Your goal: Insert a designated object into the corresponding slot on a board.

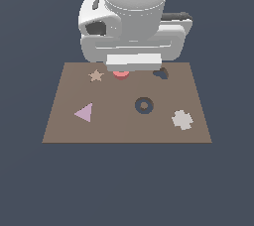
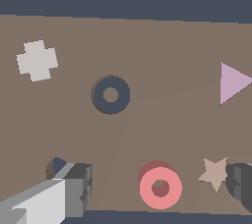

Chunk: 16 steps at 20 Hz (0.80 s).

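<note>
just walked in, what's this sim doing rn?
The Panda arm hangs over the far edge of the brown board, its open gripper straddling the red ring, with nothing gripped yet. The ring-shaped slot sits empty nearer the board's middle. The star, triangle and cross lie untouched.

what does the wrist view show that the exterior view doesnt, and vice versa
Only the wrist view shows the red ring whole, hole included, lying between the open gripper fingers. Only the exterior view shows the arm's white body and the whole outline of the board; there the arm hides most of the ring. Both show the ring-shaped slot, pink triangle, tan star and pale cross.
</note>
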Motion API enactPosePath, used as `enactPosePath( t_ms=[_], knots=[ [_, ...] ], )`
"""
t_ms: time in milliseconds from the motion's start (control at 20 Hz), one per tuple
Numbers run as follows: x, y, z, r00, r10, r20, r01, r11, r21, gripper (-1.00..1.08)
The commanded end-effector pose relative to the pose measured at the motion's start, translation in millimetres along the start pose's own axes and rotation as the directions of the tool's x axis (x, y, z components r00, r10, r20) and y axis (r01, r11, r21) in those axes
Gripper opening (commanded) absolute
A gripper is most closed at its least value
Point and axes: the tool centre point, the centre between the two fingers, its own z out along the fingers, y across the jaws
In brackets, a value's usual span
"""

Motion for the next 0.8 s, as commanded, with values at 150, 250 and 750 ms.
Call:
enactPosePath(
  t_ms=[150,250,750],
  knots=[
    [-18,3,20,0.998,-0.060,-0.002,0.060,0.998,0.000,1.00],
    [-27,5,30,0.996,-0.091,-0.003,0.091,0.996,0.000,1.00],
    [-69,21,81,0.969,-0.245,-0.011,0.245,0.969,-0.001,1.00]
  ],
)
